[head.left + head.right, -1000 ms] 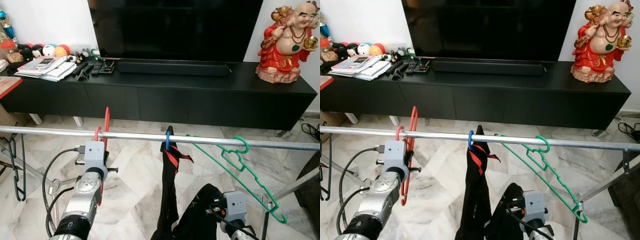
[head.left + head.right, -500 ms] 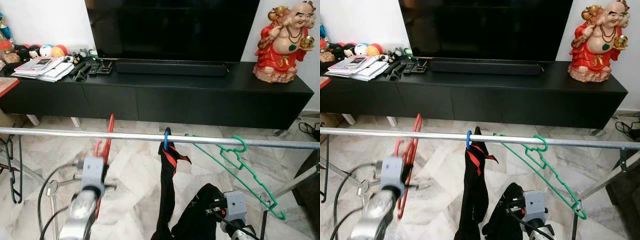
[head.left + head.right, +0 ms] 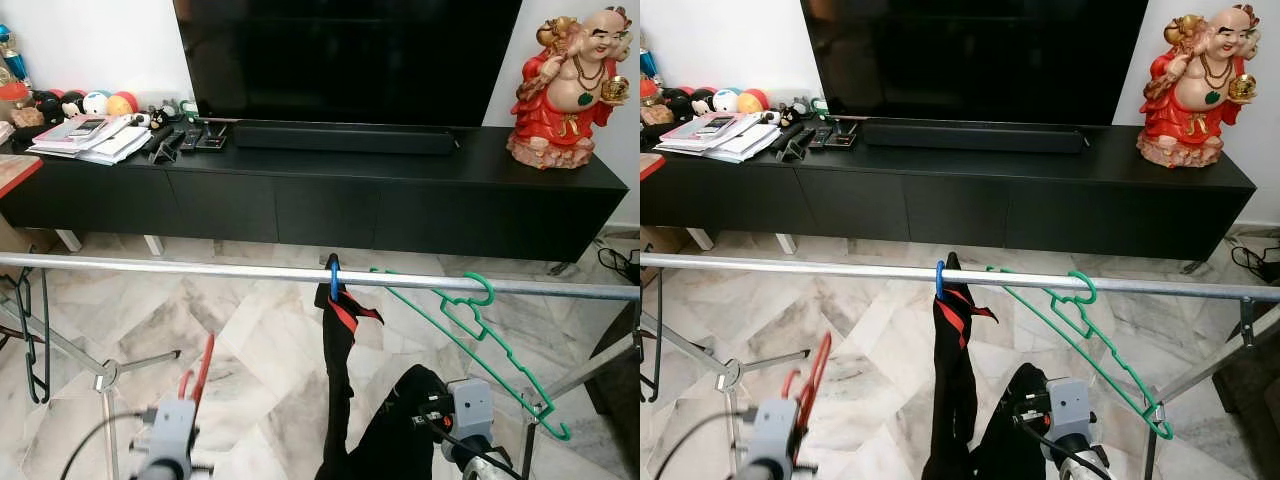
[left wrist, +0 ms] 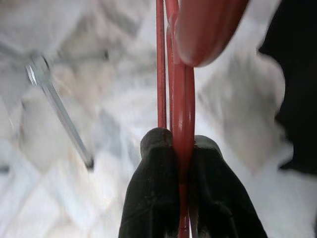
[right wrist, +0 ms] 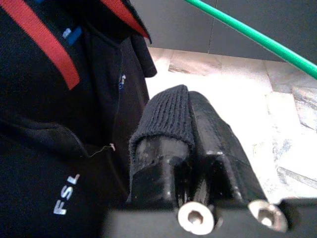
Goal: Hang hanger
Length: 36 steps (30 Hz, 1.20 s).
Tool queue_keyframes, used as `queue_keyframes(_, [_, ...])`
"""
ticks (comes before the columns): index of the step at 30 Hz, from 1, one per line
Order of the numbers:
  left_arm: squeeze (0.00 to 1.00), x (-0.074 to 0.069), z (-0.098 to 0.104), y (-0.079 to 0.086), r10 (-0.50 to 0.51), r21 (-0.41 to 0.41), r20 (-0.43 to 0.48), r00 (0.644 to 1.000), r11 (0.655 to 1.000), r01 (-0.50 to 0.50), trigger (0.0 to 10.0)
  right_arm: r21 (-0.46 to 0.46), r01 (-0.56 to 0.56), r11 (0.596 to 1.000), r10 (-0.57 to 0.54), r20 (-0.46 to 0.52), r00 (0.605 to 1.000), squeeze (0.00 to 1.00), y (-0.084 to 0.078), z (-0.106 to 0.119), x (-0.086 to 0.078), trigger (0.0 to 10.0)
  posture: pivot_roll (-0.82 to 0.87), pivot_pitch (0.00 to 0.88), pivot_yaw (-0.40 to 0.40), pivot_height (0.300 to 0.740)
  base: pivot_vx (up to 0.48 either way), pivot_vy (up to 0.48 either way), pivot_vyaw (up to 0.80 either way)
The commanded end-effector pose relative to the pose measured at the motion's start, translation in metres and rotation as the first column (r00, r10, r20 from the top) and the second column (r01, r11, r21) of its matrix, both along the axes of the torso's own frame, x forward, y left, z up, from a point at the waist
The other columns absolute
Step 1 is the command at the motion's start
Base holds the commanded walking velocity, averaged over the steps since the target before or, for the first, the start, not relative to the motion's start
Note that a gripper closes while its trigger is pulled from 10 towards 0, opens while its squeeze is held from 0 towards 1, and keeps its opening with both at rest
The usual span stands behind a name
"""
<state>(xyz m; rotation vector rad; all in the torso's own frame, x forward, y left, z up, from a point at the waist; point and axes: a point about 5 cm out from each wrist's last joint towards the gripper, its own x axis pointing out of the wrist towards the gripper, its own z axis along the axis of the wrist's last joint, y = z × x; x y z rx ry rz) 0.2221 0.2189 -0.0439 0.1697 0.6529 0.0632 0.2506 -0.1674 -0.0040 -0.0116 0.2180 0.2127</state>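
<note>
The left gripper (image 4: 182, 148) is pinched on the red hanger (image 3: 201, 368), with both black fingers (image 4: 153, 193) pressed against the wire from either side. In the left eye view the hanger sits low at about 7 o'clock, well below the rail (image 3: 150, 266), and it is apart from the rail. Its long axis runs roughly upright, with the hook end leading away from the fingers toward 12 o'clock. The rail therefore lies above and ahead of the hook, and the left arm is carrying the hanger further down and away from the rail. The free stretch of rail at 10 o'clock is nearest this arm. A blue hanger (image 3: 333, 280) carrying a black garment (image 3: 340, 380) hangs at the rail's middle, and a green hanger (image 3: 470, 320) hangs tilted at 3 o'clock. The right gripper (image 5: 190, 144) sits low at 5 o'clock beside the garment; its fingers look pressed together, possibly on a fold of black cloth, though the view is too close to confirm this.
</note>
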Motion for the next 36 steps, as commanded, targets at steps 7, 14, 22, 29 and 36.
queue_keyframes(7, [0.00,-0.050,-0.038,-0.006,0.028,-0.012,-0.260,0.965,0.999,-0.032,10.0,-0.002,0.001,1.000,-0.001,0.008,1.000,0.00,0.002,0.000,0.000,10.0,0.08,0.000,-0.001,0.740,-0.231,0.000,0.00])
queue_keyframes(14, [0.00,-0.070,-0.048,-0.005,0.035,0.004,-0.329,0.944,0.999,-0.035,10.0,-0.001,0.003,1.000,-0.003,0.012,1.000,0.00,0.003,0.000,-0.001,10.0,0.08,0.001,0.000,0.740,-0.298,0.000,0.00])
queue_keyframes(22, [0.00,-0.069,-0.047,-0.004,0.045,0.013,-0.323,0.945,0.999,-0.044,10.0,0.001,-0.003,1.000,0.003,0.018,1.000,0.00,0.005,0.001,0.001,10.0,0.09,0.004,-0.004,0.740,-0.260,0.000,0.00])
queue_keyframes(29, [0.00,-0.067,-0.047,-0.004,0.055,0.024,-0.325,0.944,0.998,-0.050,10.0,-0.002,0.001,1.000,-0.001,0.017,1.000,0.00,0.003,0.002,0.002,10.0,0.09,0.015,-0.008,0.740,0.000,0.000,0.00])
queue_keyframes(36, [0.00,-0.069,-0.048,-0.005,0.059,0.017,-0.335,0.940,0.998,-0.057,10.0,-0.002,0.005,1.000,-0.005,0.018,1.000,0.00,0.003,0.002,0.002,10.0,0.09,0.020,-0.008,0.740,0.000,0.000,0.00])
